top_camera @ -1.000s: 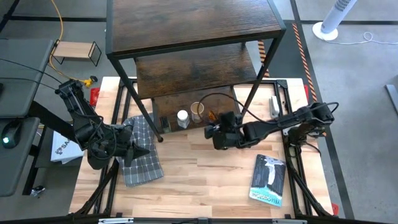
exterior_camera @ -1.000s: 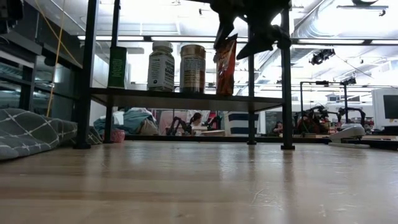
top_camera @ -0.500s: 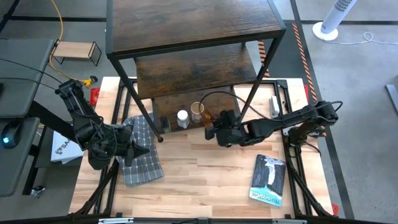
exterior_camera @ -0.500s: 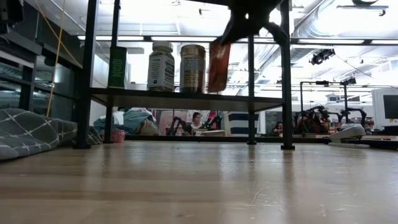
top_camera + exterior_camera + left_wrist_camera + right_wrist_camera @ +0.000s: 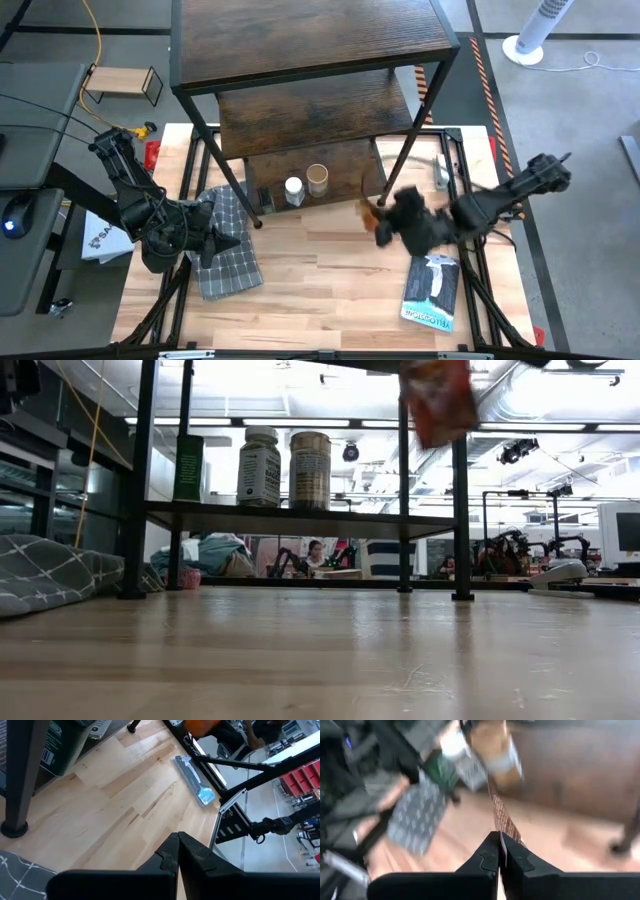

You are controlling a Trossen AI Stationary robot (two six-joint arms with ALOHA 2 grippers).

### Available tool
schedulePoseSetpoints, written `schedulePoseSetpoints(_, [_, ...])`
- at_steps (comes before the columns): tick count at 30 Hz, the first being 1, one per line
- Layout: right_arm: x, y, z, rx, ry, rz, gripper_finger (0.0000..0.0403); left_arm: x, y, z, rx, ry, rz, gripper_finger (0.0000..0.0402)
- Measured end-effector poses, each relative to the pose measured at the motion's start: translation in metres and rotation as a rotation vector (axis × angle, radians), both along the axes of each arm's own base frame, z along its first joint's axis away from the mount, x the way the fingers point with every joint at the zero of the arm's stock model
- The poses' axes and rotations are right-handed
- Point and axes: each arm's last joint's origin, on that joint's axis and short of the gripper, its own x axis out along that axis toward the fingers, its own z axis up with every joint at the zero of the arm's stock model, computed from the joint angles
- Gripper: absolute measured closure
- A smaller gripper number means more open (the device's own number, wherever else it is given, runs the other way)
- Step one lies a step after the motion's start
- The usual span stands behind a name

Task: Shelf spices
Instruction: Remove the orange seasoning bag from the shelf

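Partly done — a white-capped jar (image 5: pixel 294 189), tan canister (image 5: pixel 317 179) and green box (image 5: pixel 188 467) stand on the shelf (image 5: pixel 300 110) bottom tier. Right gripper (image 5: pixel 378 222), just in front of the shelf, pinches an orange-red spice packet (image 5: pixel 438 398) above the table — just taken off the shelf. Left gripper (image 5: pixel 178 851) hovers closed over the checked cloth (image 5: pixel 228 245), nothing held.

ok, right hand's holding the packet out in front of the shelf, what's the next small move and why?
Probably ease the right hand away from the shelf, toward the table's front right. It is shut on the orange packet, which hangs above the table, on no board. The left hand waits over the checked cloth.
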Motion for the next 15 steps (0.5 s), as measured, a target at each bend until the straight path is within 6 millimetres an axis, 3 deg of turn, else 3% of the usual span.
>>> schedulePoseSetpoints(4, [-0.019,0.036,-0.026,0.073,0.094,-0.051,0.0403,0.000,0.000,0.000,0.003,-0.004,0.006,0.0397])
schedulePoseSetpoints(9, [-0.045,0.071,-0.068,0.070,0.172,-0.286,0.0403,0.000,0.001,0.000,0.001,-0.015,0.023,0.0397])
schedulePoseSetpoints(12, [-0.039,0.081,-0.085,0.094,0.271,-0.300,0.0403,0.000,0.001,0.001,-0.002,-0.027,0.045,0.0397])
schedulePoseSetpoints(15, [-0.028,0.085,-0.098,0.071,0.247,-0.311,0.0403,0.000,0.001,0.001,0.000,-0.031,0.050,0.0396])
